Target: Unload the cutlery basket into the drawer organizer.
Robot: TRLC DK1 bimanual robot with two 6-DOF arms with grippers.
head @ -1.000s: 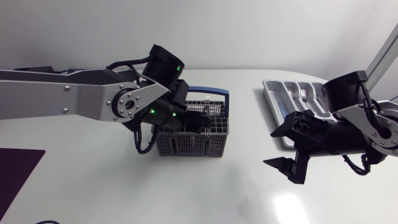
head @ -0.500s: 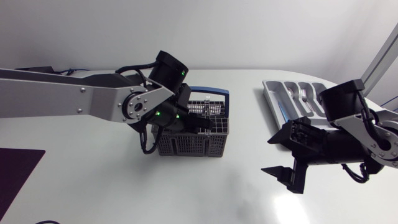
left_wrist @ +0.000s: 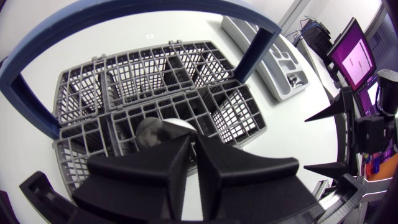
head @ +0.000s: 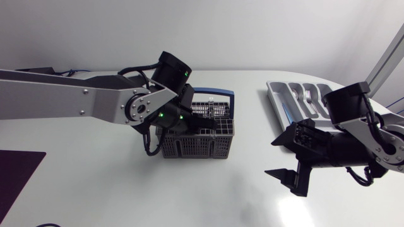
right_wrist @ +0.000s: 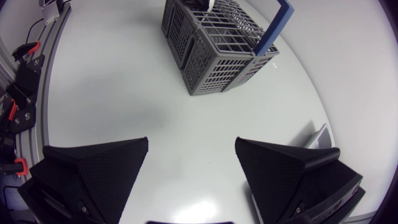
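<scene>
cutlery basket (head: 189, 146) stands near the middle of the white table (head: 126, 195) in the head view, grey mesh with a blue handle (head: 214, 93) showing at its far side. my left arm (head: 63, 101) comes in from the left edge, and my left gripper (head: 201, 120) is just above the basket's top. drawer organizer (head: 278, 107) lies toward the far right corner, close to the table's edge, with some cutlery (head: 307, 94) in one slot. my right gripper (head: 287, 157) hangs just in front of the organizer, spread wide and holding nothing. bare table lies between basket and organizer and along the whole near side. a dark patch (head: 19, 173) sits at the near left edge.

from my left wrist, the left gripper (left_wrist: 191, 142) is just above a near compartment of the basket (left_wrist: 249, 118), its fingers drawn close on a silvery rounded cutlery piece (left_wrist: 155, 130), one from each side. the blue handle (left_wrist: 261, 43) arcs over ahead, with open space between it and the near rim. the organizer (left_wrist: 280, 68) shows beyond the handle, and the right gripper (left_wrist: 326, 140) is off to the side, well apart.

from my right wrist, the right gripper (right_wrist: 191, 158) gapes over bare white table. the basket (right_wrist: 211, 62) stands well ahead, its handle (right_wrist: 273, 28) at one end, and a corner of the organizer (right_wrist: 318, 138) shows just beside one finger.
</scene>
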